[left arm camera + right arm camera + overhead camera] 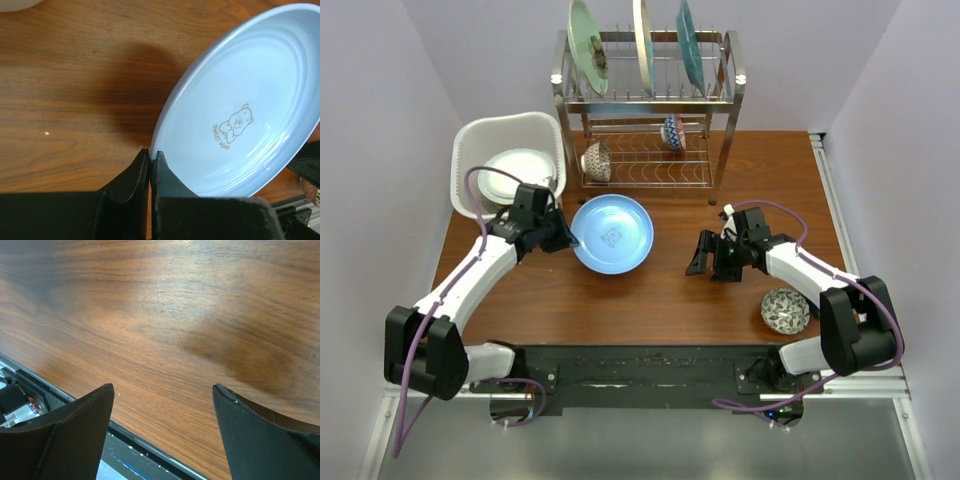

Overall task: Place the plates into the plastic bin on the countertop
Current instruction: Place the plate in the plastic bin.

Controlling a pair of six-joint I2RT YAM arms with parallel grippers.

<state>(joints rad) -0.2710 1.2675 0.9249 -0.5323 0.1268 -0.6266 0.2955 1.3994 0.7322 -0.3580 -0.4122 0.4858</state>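
Scanning the wide brown surface [670, 300], we see the white plastic bin [463, 150] at upper left, holding white plates [520, 172]. At centre frame is the blue plate [612, 233], its left rim pinched by our left end effector [567, 238], nearly closed. Our right end effector [701, 254] gapes wide, holding nothing.

Overhead view from behind, two close wrist views, shared countertop [670, 300]

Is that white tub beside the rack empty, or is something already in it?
Not empty: seen from above, the plastic bin holds at least one white plate.
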